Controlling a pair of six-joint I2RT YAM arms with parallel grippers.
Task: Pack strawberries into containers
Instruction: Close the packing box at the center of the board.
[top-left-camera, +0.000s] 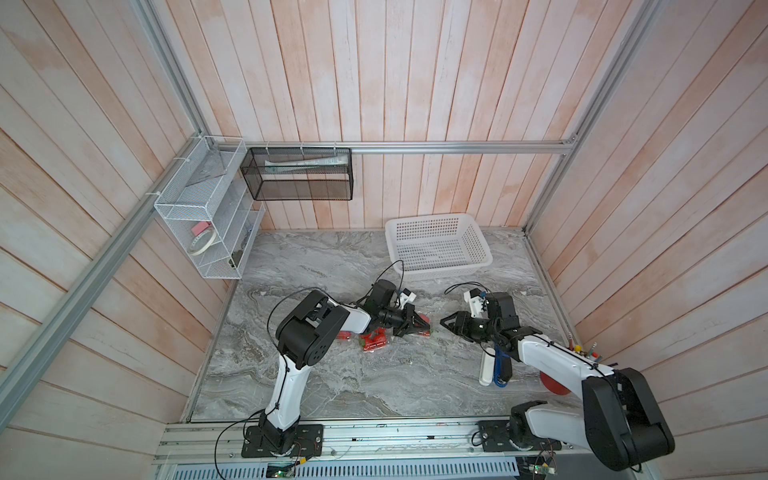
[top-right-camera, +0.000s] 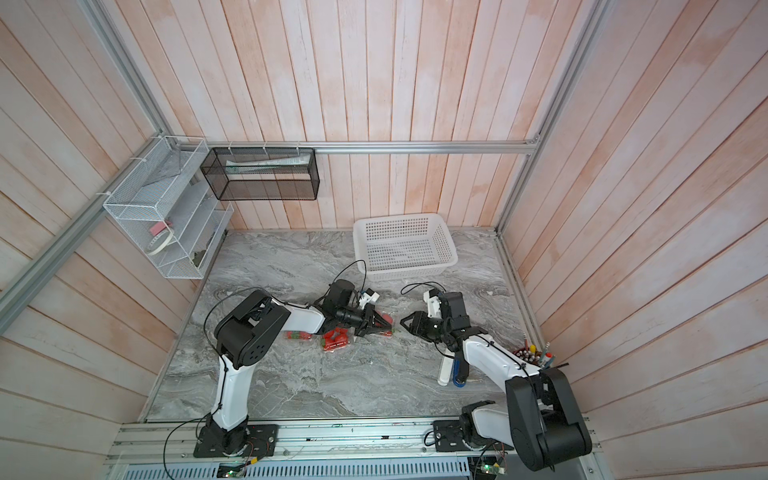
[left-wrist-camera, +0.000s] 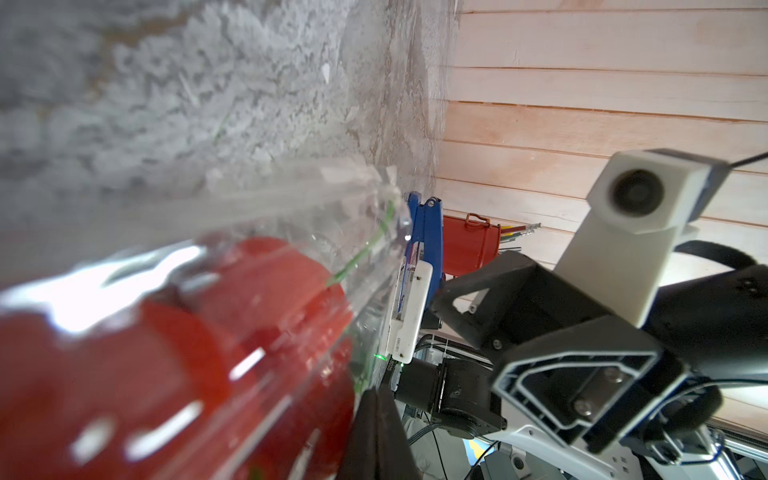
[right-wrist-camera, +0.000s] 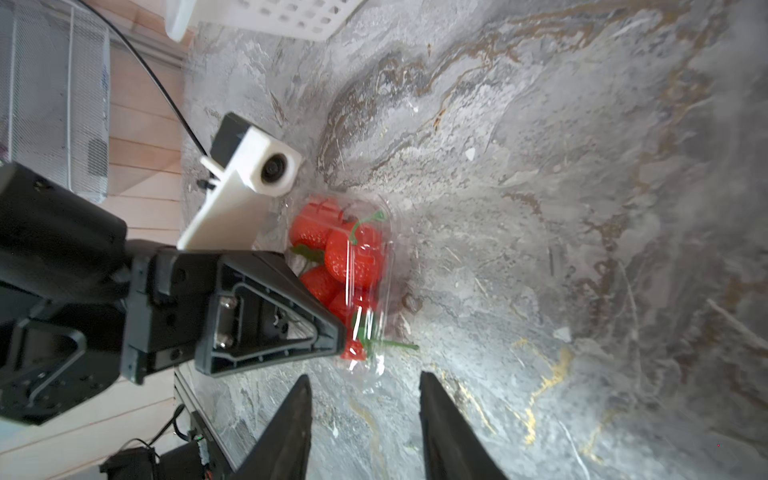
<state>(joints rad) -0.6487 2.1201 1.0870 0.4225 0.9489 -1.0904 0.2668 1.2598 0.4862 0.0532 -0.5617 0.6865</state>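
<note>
Three clear containers of red strawberries lie mid-table in both top views: one (top-left-camera: 345, 336), a second (top-left-camera: 375, 341), and a third (top-left-camera: 424, 321) under my left gripper (top-left-camera: 426, 328). That gripper is shut, its tip resting on this container; whether it pinches the rim I cannot tell. In the left wrist view the container (left-wrist-camera: 291, 199) and its strawberries (left-wrist-camera: 249, 324) fill the frame beside the dark fingers (left-wrist-camera: 374, 436). My right gripper (right-wrist-camera: 365, 386) stands open and empty just short of the container (right-wrist-camera: 388, 232), with the strawberries (right-wrist-camera: 353, 257) inside it. It also shows in a top view, right gripper (top-right-camera: 405, 322).
A white perforated basket (top-left-camera: 436, 245) stands at the back right. A white marker-like item (top-left-camera: 486, 368) and a blue tool (top-left-camera: 503, 370) lie under the right arm. A red pencil cup (top-right-camera: 536, 357) sits at the right wall. Wire shelves (top-left-camera: 208, 216) hang on the left wall.
</note>
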